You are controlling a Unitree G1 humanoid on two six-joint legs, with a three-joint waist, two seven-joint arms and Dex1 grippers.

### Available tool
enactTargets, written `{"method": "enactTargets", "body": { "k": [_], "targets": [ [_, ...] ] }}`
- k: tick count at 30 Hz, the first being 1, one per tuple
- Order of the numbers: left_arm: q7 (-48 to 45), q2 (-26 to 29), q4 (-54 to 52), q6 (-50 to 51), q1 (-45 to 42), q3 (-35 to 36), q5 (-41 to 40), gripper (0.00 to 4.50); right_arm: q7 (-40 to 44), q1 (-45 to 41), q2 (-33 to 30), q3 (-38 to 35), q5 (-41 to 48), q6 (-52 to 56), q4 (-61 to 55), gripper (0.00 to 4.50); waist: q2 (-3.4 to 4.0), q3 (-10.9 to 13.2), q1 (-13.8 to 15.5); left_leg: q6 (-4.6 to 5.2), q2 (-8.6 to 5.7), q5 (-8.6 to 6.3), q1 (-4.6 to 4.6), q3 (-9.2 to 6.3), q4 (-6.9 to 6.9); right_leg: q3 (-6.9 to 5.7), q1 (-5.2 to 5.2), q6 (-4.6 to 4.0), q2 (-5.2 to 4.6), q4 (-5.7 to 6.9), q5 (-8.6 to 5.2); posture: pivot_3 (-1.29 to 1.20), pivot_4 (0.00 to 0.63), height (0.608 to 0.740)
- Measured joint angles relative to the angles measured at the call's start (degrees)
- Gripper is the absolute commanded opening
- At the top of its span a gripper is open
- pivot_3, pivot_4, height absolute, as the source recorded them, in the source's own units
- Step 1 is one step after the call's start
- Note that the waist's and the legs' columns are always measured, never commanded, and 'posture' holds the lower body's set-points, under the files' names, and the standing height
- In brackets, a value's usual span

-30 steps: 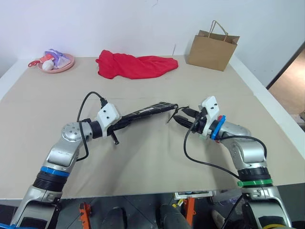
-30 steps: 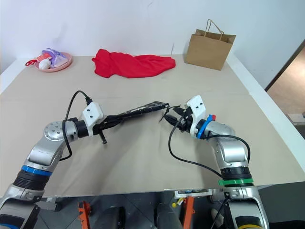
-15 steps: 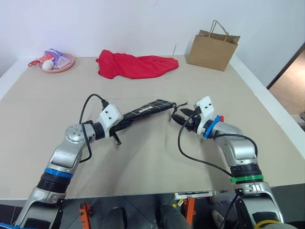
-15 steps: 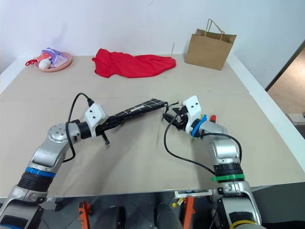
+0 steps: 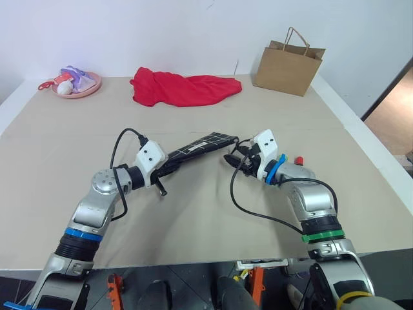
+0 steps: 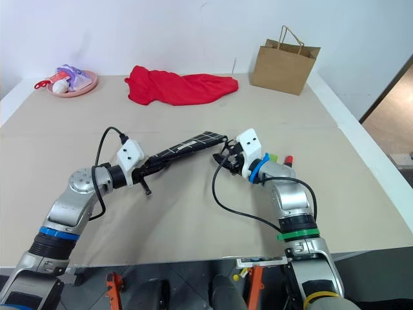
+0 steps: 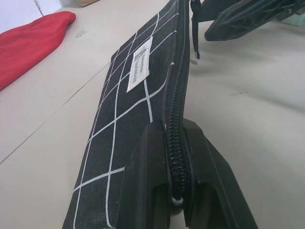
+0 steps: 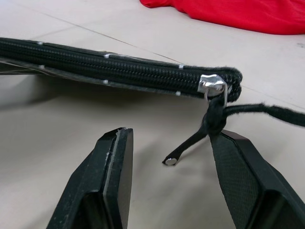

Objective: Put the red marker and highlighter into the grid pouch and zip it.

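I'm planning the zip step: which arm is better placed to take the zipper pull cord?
Right. The right gripper stands open at the grid pouch end, the pull cord between its fingers; the left gripper is shut on the pouch's other end.

The grid pouch hides its contents behind the zipper, its near end cut off.

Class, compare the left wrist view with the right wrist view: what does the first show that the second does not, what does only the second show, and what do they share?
Only in the left wrist view: the grid pouch's white-lined face with its white label, and the left gripper shut on the zipper edge.

Only in the right wrist view: the silver zipper slider at the pouch's end.

Shared: the pouch's zipper edge and pull cord, the right gripper's fingers, the red cloth and the beige table.
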Motion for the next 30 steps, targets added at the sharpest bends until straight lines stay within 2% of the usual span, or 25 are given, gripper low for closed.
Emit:
{"method": "enactTargets", "body": {
  "k": [1, 3, 6, 7, 20, 23, 25, 26, 27, 28, 30],
  "targets": [
    [0.0, 0.0, -0.01, 0.11, 0.01, 0.01, -0.03, 0.0, -0.08, -0.15, 0.0, 0.24, -0.46, -0.47, 0.3, 2.25, 0.0, 0.0, 0.0, 0.0, 0.0, 0.0, 0.0, -0.01, 0.0, -0.01, 0.0, 0.0, 0.0, 0.0, 0.0, 0.0, 0.15, 0.74],
    [0.0, -0.04, -0.01, 0.53, 0.02, 0.03, -0.06, 0.0, 0.05, -0.31, 0.03, 1.02, -1.36, -1.4, 1.04, 1.66, 0.0, 0.0, -0.02, 0.0, 0.01, 0.0, 0.0, -0.01, 0.0, 0.0, 0.0, -0.01, 0.01, 0.0, 0.0, 0.0, 0.15, 0.74],
    [0.03, -0.05, -0.02, 0.67, 0.02, 0.03, -0.12, 0.0, 1.32, -0.31, 0.03, 1.56, -1.64, -2.54, 1.33, 0.29, 0.0, 0.0, -0.02, 0.0, 0.0, 0.0, 0.0, -0.01, 0.0, 0.0, 0.0, -0.01, 0.01, 0.0, 0.0, 0.0, 0.15, 0.74],
    [0.06, -0.05, -0.04, 0.71, 0.04, 0.03, -0.14, 0.0, 1.64, -0.31, 0.02, 1.62, -1.67, -2.73, 1.33, 0.06, 0.0, 0.0, -0.02, 0.0, 0.0, 0.0, 0.0, -0.01, 0.0, 0.0, 0.0, -0.01, 0.0, 0.0, 0.0, 0.0, 0.15, 0.74],
    [0.48, -0.39, -0.06, 1.02, 0.04, 0.03, -0.14, 0.0, 2.41, -0.37, 0.16, 3.58, -4.77, -3.7, 1.86, 0.06, 0.0, 0.0, -0.02, 0.0, 0.01, 0.0, 0.0, -0.02, 0.0, -0.01, 0.0, -0.02, 0.01, 0.0, 0.01, 0.0, 0.15, 0.74],
    [0.48, -0.39, -0.07, 1.07, 0.04, 0.02, -0.14, 0.0, 4.01, -0.04, 0.02, 3.5, -3.64, -1.66, 0.7, 1.01, 0.0, 0.0, -0.01, 0.0, 0.0, 0.0, 0.0, -0.01, 0.0, -0.01, 0.0, -0.03, 0.0, 0.01, 0.01, 0.0, 0.15, 0.74],
    [0.5, -0.38, -0.1, 1.12, 0.0, 0.04, -0.14, 0.0, 7.38, 2.24, -0.91, 3.32, -0.2, 2.98, -5.53, 1.9, 0.0, 0.0, 0.02, 0.0, 0.01, 0.0, -0.01, -0.04, 0.0, -0.02, 0.0, -0.03, 0.0, 0.01, 0.01, 0.0, 0.15, 0.74],
    [0.51, -0.38, -0.1, 1.13, 0.0, 0.04, -0.14, 0.0, 7.48, 2.32, -0.96, 3.31, -0.05, 3.2, -5.89, 1.9, 0.0, 0.0, 0.03, 0.0, 0.01, 0.0, -0.01, -0.04, 0.0, -0.02, 0.0, -0.03, 0.01, 0.0, 0.01, 0.0, 0.15, 0.74],
    [0.52, -0.43, -0.11, 1.14, -0.04, 0.03, -0.14, 0.0, 7.63, 2.85, -1.39, 2.89, 1.21, 5.31, -8.06, 2.4, 0.0, 0.0, 0.03, 0.0, 0.0, 0.0, -0.01, -0.03, 0.0, -0.02, 0.0, -0.03, 0.0, 0.0, 0.01, 0.0, 0.15, 0.74],
    [0.52, -0.39, -0.12, 1.15, -0.04, 0.04, -0.14, 0.0, 7.81, 3.26, -1.84, 2.38, 2.05, 6.42, -9.37, 2.67, 0.0, 0.0, 0.05, 0.0, 0.0, 0.0, -0.02, -0.03, 0.0, -0.02, 0.0, -0.02, 0.0, 0.0, 0.01, 0.0, 0.15, 0.74],
    [0.52, -0.3, -0.17, 1.24, -0.07, 0.1, -0.14, 0.0, 9.36, 4.89, -3.29, 0.15, 5.68, 10.23, -13.4, 2.67, 0.0, 0.0, 0.07, 0.0, 0.0, 0.0, -0.01, -0.04, 0.02, -0.03, 0.02, -0.01, 0.0, 0.0, 0.0, 0.0, 0.15, 0.74]
  ]
}}
